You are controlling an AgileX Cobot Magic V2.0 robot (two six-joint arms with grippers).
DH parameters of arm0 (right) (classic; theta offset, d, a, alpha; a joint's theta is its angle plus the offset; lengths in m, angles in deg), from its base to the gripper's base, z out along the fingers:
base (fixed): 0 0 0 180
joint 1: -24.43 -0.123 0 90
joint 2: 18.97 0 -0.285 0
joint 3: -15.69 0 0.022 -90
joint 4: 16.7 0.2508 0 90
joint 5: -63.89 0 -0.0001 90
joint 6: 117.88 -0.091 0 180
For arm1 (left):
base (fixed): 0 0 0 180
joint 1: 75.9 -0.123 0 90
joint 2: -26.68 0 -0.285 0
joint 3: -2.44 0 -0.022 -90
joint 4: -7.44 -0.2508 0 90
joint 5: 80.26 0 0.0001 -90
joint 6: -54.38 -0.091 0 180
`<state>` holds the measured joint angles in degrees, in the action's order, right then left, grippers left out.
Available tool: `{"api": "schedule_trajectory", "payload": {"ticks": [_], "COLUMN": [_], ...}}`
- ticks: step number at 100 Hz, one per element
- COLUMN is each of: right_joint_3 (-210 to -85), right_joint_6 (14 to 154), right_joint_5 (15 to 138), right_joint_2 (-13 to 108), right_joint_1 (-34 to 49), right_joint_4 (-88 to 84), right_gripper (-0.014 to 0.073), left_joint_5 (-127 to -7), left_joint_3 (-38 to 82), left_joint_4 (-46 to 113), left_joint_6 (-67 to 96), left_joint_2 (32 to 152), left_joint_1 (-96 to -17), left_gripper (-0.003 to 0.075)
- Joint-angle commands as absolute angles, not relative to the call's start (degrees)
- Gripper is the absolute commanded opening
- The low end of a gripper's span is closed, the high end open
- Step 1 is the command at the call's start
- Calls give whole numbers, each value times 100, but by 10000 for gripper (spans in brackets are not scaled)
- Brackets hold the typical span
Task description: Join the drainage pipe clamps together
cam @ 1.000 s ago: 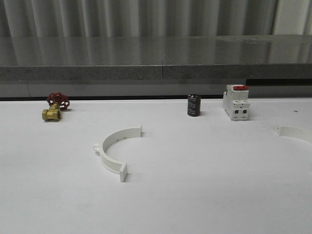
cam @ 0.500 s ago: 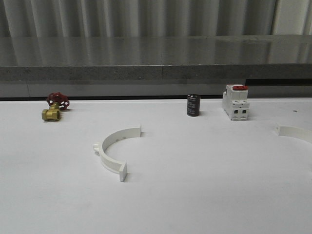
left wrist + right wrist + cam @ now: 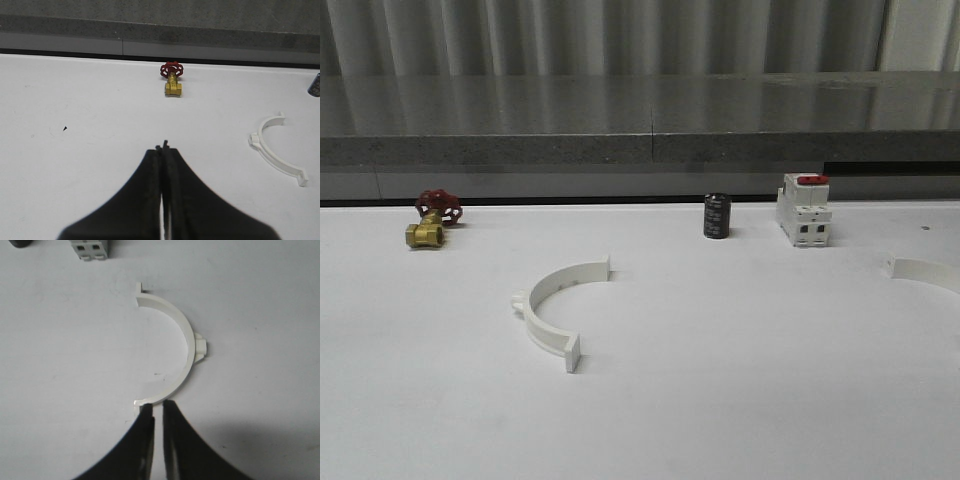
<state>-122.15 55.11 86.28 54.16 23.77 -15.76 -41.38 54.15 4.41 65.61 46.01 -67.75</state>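
Two white drainage pipe clamps lie apart on the white table. One half-ring [image 3: 546,326] rests left of centre, its hollow side facing right; it also appears off to the side in the left wrist view [image 3: 256,142]. The other half-ring [image 3: 925,270] is cut off by the front view's right edge. My right gripper [image 3: 158,407] hovers at the near end of that half-ring [image 3: 190,335], its fingers a narrow gap apart with only table between them. My left gripper [image 3: 162,147] is shut and holds nothing, over bare table.
A brass valve with a red handwheel [image 3: 432,220] sits at the back left. A black cylinder [image 3: 717,216] and a white breaker with a red switch [image 3: 805,210] stand at the back right. A grey ledge runs behind the table.
The half-ring at the right edge of the front view has not moved. The left half-ring and the other objects stay put.
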Motion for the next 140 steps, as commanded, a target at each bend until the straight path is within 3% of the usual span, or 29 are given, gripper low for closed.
{"api": "schedule_trajectory", "payload": {"ticks": [1,11,18,56,98,140], "right_joint_3": [-12418,-12418,-12418,-13585,-14639,-14707], "right_joint_6": [5562,5562,5557,5447,5563,5569], "right_joint_5": [8360,8292,8135,9289,9278,9044], "right_joint_2": [5472,5562,5562,6716,8494,9094], "right_joint_1": [2413,2413,2413,2929,2981,2981], "right_joint_4": [-1612,-1612,-1612,-1612,-1612,-1612], "right_gripper": [302,528,599,591,591,569], "left_joint_5": [-4551,-4551,-4551,-4551,-4551,-4551], "left_joint_3": [5261,5261,5261,5261,5261,5261], "left_joint_4": [423,423,423,423,423,423], "left_joint_6": [6553,6553,6553,6553,6553,6553], "left_joint_2": [4652,4652,4652,4652,4652,4652], "left_joint_1": [-6782,-6782,-6782,-6782,-6782,-6782], "left_gripper": [-20,-20,-20,-20,-20,-20]}}
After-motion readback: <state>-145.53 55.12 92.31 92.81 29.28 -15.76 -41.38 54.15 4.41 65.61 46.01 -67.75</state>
